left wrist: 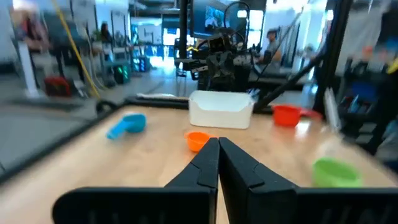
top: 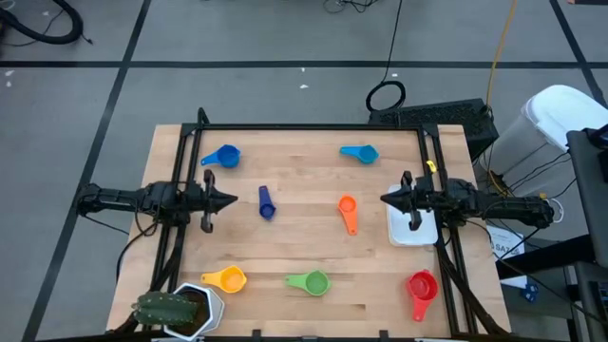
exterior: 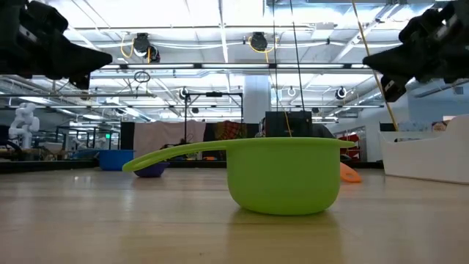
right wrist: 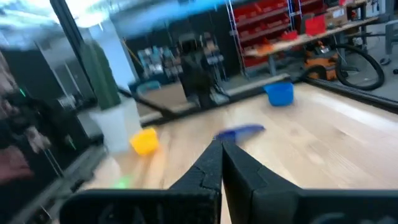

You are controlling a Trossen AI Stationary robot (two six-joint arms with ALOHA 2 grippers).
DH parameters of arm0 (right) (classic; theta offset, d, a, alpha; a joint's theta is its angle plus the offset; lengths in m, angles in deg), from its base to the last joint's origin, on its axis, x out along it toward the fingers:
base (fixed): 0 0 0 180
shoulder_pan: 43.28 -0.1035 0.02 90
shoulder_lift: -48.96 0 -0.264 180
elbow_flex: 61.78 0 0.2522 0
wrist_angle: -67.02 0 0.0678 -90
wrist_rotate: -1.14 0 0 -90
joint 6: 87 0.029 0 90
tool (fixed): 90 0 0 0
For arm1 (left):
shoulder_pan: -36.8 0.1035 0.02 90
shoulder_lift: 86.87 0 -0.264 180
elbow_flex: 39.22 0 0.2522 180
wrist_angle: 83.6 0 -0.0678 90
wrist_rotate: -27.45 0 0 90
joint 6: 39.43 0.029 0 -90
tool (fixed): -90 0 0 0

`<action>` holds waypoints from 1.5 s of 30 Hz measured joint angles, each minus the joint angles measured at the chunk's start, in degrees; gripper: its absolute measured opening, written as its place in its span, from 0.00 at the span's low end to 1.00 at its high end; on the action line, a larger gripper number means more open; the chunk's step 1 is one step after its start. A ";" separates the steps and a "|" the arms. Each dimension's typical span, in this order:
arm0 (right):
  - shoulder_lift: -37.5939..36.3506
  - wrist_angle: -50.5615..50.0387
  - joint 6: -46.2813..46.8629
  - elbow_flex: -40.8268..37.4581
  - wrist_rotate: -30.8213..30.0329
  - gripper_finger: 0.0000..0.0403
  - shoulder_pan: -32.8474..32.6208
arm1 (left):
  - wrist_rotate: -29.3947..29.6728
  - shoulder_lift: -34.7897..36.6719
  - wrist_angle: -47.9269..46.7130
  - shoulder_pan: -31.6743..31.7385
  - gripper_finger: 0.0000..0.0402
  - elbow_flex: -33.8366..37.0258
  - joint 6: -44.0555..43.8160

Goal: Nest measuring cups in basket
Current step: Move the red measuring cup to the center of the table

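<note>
Both closed, the right gripper [top: 388,199] seemingly overhangs the basket [top: 425,234], left gripper [top: 231,199] opposite.

grey floor [top: 285,38] crossed by dark tape lines surrounds the wooden table [top: 304,237]. overhead, long ceiling lights [exterior: 220,22] glow across an open workshop, and red shelving [right wrist: 280,18] lines the far side.

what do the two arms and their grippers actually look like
Both arms are dark, nearly black, built from slim jointed segments with thin black cables running along them. The left gripper and right gripper each end in two matte black fingers that taper to a sharp wedge, as the left wrist view and right wrist view show. A small yellow mark is visible by the right gripper.
</note>
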 joint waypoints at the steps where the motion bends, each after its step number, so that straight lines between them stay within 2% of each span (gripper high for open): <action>1: -0.02 1.47 2.65 0.00 0.04 0.00 0.02 | 0.00 0.00 0.00 0.01 0.02 0.01 2.93; 6: -0.02 8.00 15.04 -0.01 0.02 0.00 0.02 | 0.04 0.02 0.02 0.01 0.02 0.00 11.06; 10: -0.02 11.71 16.18 -0.02 0.02 0.00 0.02 | 0.02 0.00 0.11 0.01 0.02 0.01 9.98; 12: 0.00 13.55 16.66 -0.02 -0.39 0.00 0.02 | -0.04 0.00 0.31 -0.01 0.02 0.01 5.69; 15: 0.00 16.37 17.03 -0.02 -1.69 0.00 0.03 | -0.03 0.01 1.64 -0.01 0.02 -0.01 -6.22; 23: -0.02 26.32 3.30 0.31 -1.69 0.00 0.07 | -0.02 0.02 7.75 -0.01 0.02 0.00 -25.09; 26: 0.42 26.85 0.25 2.27 -1.47 0.00 0.07 | -0.02 0.02 11.30 -0.01 0.02 -0.01 -31.80; 30: 3.16 24.47 -4.66 7.46 -0.09 0.00 0.07 | -2.61 0.00 16.55 -0.01 0.02 -0.70 -33.60; 33: 7.34 21.51 -7.67 12.96 0.12 0.00 0.04 | -7.68 -0.02 14.59 -0.01 0.02 -3.87 -34.48; 36: 13.71 14.69 -11.17 19.88 0.23 0.00 0.04 | -12.05 -1.85 8.84 -0.01 0.02 -8.76 -33.74; 40: 25.03 3.53 -16.15 32.23 0.30 0.01 0.04 | -13.58 -8.59 1.67 -0.01 0.02 -18.43 -27.59; 45: 39.75 -12.63 -23.45 48.16 0.23 0.04 0.04 | -13.59 -22.08 -6.81 -0.01 0.02 -33.16 -16.57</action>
